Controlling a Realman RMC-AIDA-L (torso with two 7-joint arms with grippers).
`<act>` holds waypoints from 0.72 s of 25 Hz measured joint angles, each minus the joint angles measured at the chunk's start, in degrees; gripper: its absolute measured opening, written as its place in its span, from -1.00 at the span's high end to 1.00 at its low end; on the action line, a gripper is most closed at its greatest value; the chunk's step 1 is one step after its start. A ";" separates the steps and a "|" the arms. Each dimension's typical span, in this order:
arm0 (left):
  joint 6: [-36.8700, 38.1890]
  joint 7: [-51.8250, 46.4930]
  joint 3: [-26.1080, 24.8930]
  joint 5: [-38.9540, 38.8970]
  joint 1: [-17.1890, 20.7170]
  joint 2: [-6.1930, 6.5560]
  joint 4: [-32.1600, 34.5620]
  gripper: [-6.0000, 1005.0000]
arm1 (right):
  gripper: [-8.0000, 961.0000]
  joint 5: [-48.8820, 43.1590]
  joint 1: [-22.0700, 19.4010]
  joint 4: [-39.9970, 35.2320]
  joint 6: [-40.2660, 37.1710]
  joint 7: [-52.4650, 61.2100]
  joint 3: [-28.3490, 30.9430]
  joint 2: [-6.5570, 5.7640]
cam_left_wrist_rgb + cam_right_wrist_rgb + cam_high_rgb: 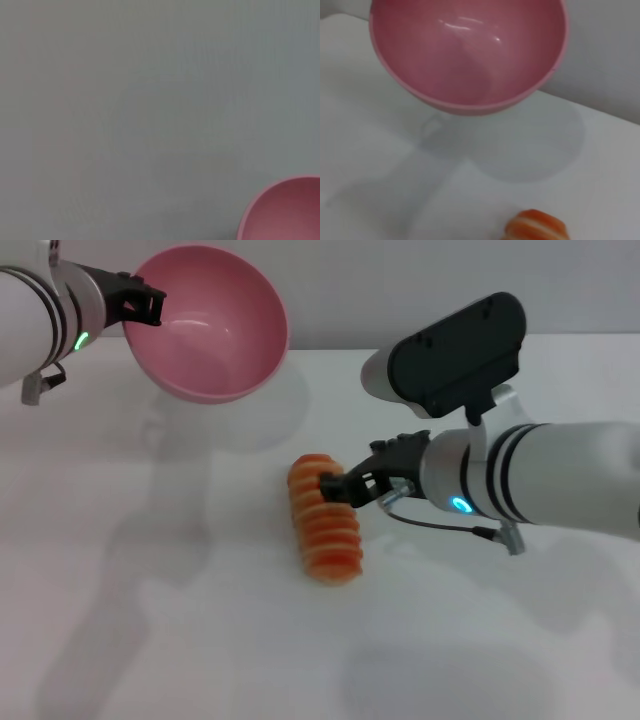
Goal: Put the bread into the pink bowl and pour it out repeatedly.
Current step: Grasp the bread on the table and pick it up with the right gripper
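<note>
The pink bowl [212,325] hung tilted above the far left of the table [150,620], held at its rim by the left hand [143,306], with bare surface beneath it. The bread [325,517] lay mid-table, the right hand [335,487] against its right side blocking that flank. Its left and near sides stood open.

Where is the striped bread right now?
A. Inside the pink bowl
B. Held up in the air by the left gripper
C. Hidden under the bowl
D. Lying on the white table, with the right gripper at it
D. The bread lies on the white table with the right gripper at its far end, while the left gripper holds the pink bowl tilted in the air, empty.
</note>
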 joint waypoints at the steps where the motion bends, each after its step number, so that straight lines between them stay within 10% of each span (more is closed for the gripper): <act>1: 0.00 0.00 0.00 0.00 0.00 0.00 0.00 0.91 | -0.42 1.27 0.57 1.41 -1.22 -0.53 0.12 0.00; 18: 2.22 0.53 -0.01 -0.08 -0.33 0.12 -1.63 0.91 | -0.38 9.41 10.00 19.93 -9.33 -1.49 -0.72 0.47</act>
